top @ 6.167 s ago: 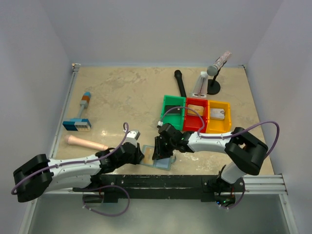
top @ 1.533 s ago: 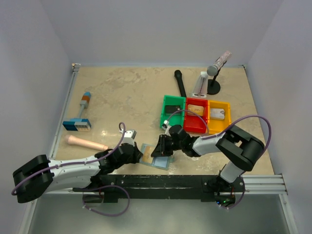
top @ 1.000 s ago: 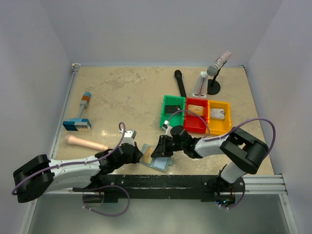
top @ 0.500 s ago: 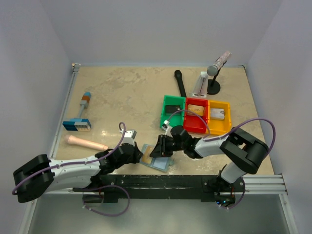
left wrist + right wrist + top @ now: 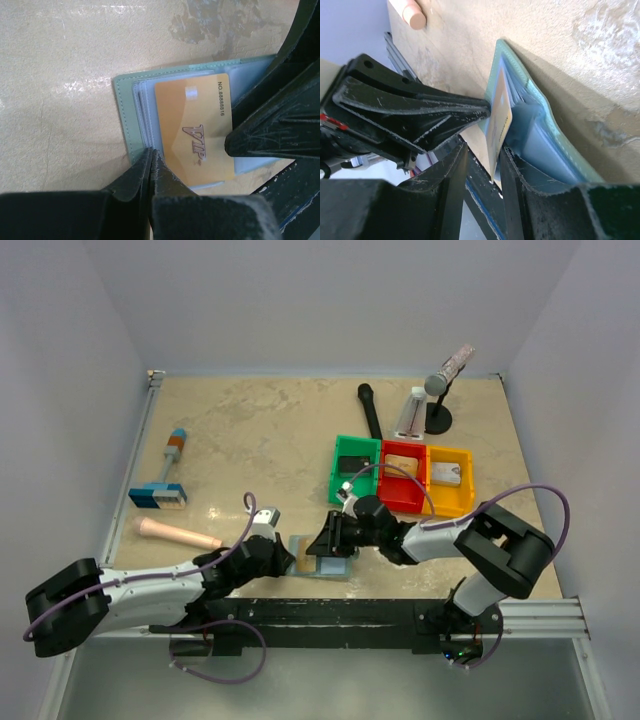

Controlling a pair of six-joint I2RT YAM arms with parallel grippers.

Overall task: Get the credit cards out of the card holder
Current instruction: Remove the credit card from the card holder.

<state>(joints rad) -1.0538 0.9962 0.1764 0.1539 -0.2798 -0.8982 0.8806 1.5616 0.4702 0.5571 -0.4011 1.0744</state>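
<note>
The grey-blue card holder lies open near the table's front edge, between the two grippers. A tan-orange credit card sticks out of its clear sleeves. My left gripper is shut, its tips pinching the holder's left edge. My right gripper is open, its jaws on either side of the card's free edge and close to the right finger. The holder's blue inside shows in the right wrist view. A dark card, a tan card and a pale card lie in the bins.
The green, red and yellow bins stand in a row behind the right arm. A blue-and-orange block tool and a pink cylinder lie at the left. A black microphone and a small stand are at the back.
The card holder has turned and settled flatter between the grippers, so the tan-orange card shows more. The right gripper has shifted slightly along it. The left gripper stays put.
</note>
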